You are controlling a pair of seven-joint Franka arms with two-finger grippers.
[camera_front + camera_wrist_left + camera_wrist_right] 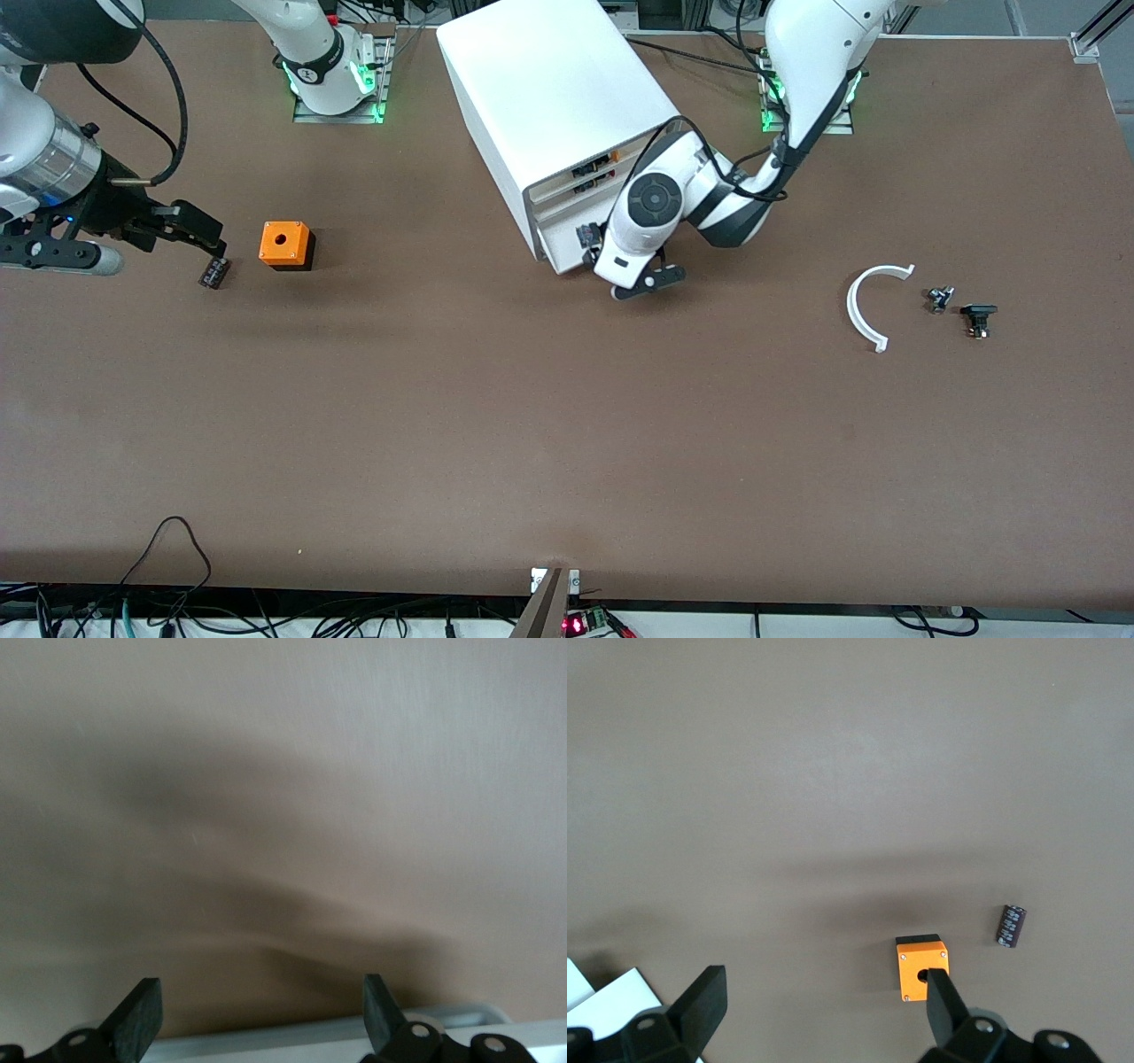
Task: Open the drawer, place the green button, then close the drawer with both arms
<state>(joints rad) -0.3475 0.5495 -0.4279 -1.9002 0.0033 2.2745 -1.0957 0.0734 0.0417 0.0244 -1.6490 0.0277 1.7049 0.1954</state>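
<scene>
The white cabinet [549,97] stands at the robots' edge of the table, one of its drawers still partly out. The drawer [560,230] is the third front down. My left gripper [611,266] is right in front of it, open. In the left wrist view its fingers [142,1014] stand wide apart with nothing between them, over the bare table top. My right gripper [202,235] hangs open and empty over the table at the right arm's end. Two tiny dark parts [939,298] [978,317] lie at the left arm's end. I cannot tell which is the button.
An orange box [285,244] with a round hole sits beside the right gripper, and a small black part [213,272] lies just under it. Both show in the right wrist view: box [922,970], part [1012,926]. A white arc [873,301] lies beside the tiny parts.
</scene>
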